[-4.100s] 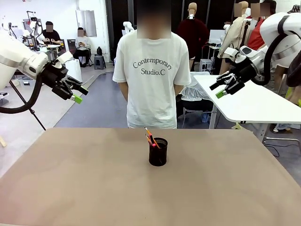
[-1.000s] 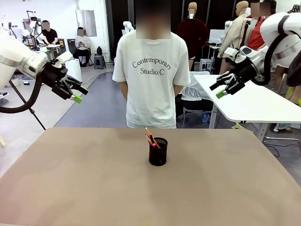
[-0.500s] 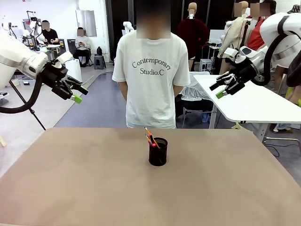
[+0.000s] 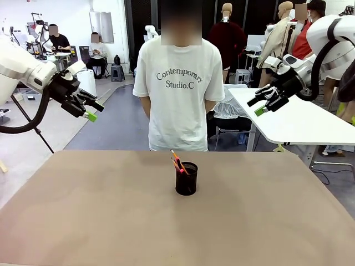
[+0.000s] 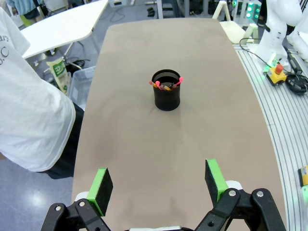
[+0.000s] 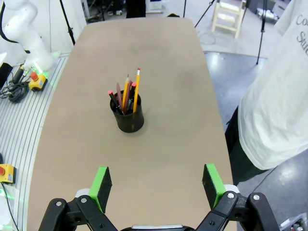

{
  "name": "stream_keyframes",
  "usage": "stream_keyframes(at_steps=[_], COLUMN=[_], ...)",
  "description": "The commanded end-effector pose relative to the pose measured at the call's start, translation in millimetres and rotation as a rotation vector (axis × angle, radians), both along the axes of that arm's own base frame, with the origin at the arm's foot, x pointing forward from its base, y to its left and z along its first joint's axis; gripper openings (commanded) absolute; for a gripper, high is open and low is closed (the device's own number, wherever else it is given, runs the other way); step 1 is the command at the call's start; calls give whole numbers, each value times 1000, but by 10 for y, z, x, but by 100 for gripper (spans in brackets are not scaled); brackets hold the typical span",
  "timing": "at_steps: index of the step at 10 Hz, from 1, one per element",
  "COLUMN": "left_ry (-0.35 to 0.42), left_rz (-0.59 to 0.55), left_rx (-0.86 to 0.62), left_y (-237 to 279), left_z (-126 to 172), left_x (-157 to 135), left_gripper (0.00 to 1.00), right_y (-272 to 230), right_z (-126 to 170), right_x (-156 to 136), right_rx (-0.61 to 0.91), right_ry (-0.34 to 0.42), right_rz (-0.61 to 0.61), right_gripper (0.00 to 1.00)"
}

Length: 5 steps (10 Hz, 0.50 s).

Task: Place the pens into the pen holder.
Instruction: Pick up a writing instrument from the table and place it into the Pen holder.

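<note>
The holder stands upright near the middle of the table, toward the far edge where the person in a white T-shirt stands. The pens are all inside it, leaning against its rim with their tops sticking out above: in the right wrist view a yellow-orange pencil reaches highest, beside a brownish pen and a black one. From the left wrist view, pink and red tips show just over the rim of the holder.

The left gripper hangs high off the table's left side, released, its green pads well apart and nothing between them. The right gripper hangs high to the right, also released and empty. Both are well apart from the holder
</note>
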<state>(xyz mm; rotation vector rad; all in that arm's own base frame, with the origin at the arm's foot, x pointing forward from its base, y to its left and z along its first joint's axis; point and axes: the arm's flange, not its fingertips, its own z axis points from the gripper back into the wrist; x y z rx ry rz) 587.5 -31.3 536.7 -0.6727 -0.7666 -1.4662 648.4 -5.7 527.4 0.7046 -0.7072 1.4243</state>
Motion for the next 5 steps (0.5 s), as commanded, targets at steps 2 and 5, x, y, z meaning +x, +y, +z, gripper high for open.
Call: stream_keyframes(at_steps=[2,5], left_ry=[-1,-1], left_rz=[5,5], left_rx=[-2,-2], left_y=[4,4], left_z=[4,4], left_x=[-13,-13], left_gripper=[100,100], right_y=[4,4], right_z=[6,6], right_x=[-14,-14], right_rx=[5,5], right_ry=[6,6], right_rz=[6,6], right_gripper=[100,100])
